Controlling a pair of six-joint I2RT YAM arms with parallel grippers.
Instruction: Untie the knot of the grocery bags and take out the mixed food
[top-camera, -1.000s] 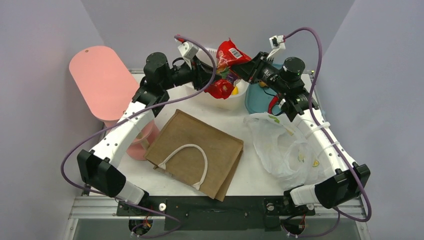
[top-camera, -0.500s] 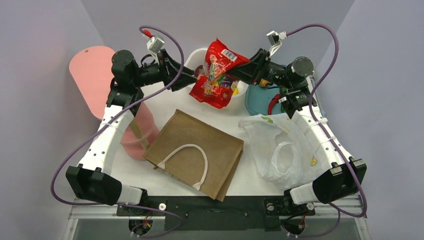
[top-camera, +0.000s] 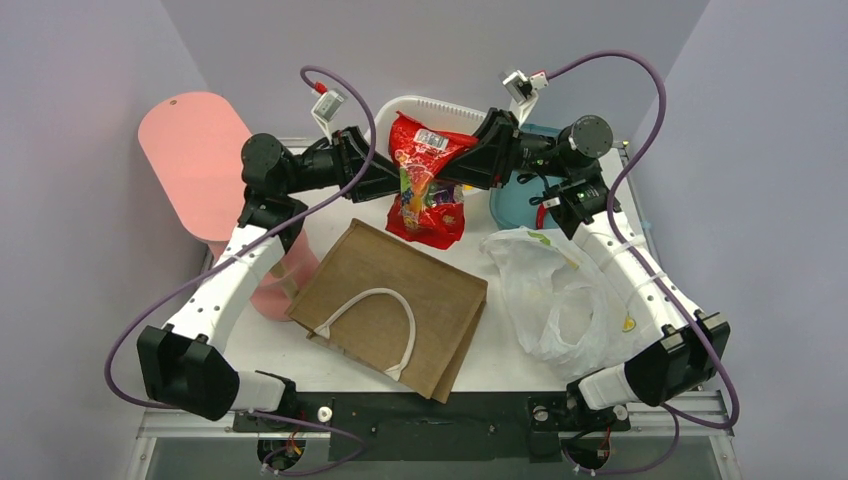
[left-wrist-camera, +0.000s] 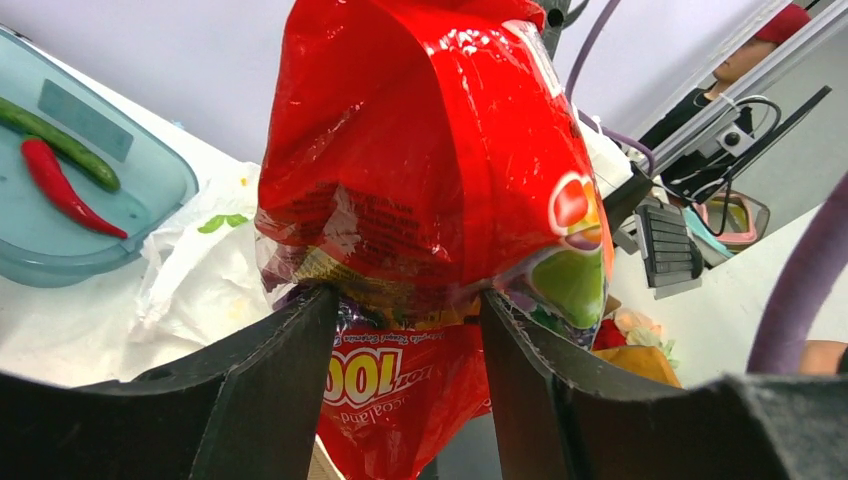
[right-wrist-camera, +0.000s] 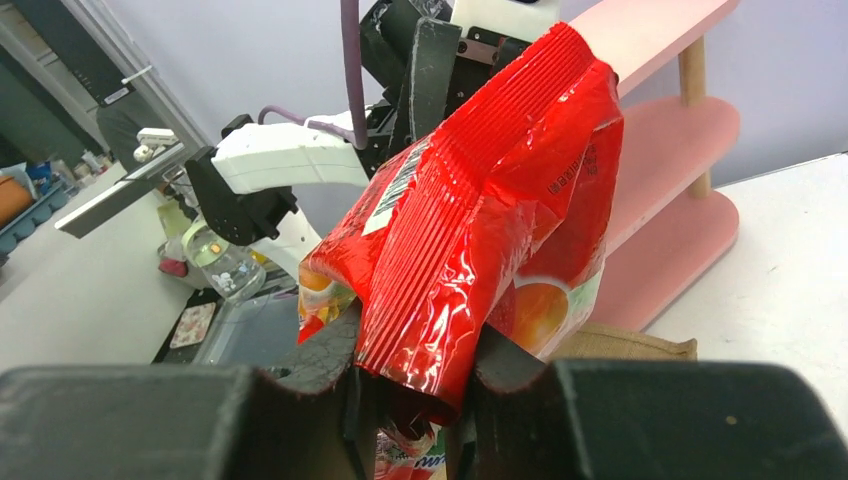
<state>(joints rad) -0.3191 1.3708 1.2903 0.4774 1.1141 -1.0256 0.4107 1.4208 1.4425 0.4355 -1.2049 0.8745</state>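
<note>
A red foil snack bag (top-camera: 428, 205) hangs in the air over the back of the table. My right gripper (top-camera: 462, 165) is shut on its crimped top edge (right-wrist-camera: 480, 230), which is pinched between the fingertips (right-wrist-camera: 415, 350). My left gripper (top-camera: 385, 182) comes in from the left with its jaws apart, and the bag's belly (left-wrist-camera: 430, 150) sits at its fingertips (left-wrist-camera: 405, 300). A white grocery bag (top-camera: 560, 300) lies slack and open on the right of the table. A green cucumber (left-wrist-camera: 60, 145) and a red pepper (left-wrist-camera: 65, 190) lie in a teal tray (left-wrist-camera: 150, 200).
A white bowl (top-camera: 430, 103) stands behind the hanging bag, and the teal tray (top-camera: 508, 205) is beside it. A flat brown paper bag (top-camera: 400, 300) with a white handle lies in the middle. A pink shelf stand (top-camera: 195, 160) fills the left side.
The right gripper lifted the red bag out of the bowl and swung it forward. The left gripper let go of it, widened its jaws, drew back left, then returned to the bag.
</note>
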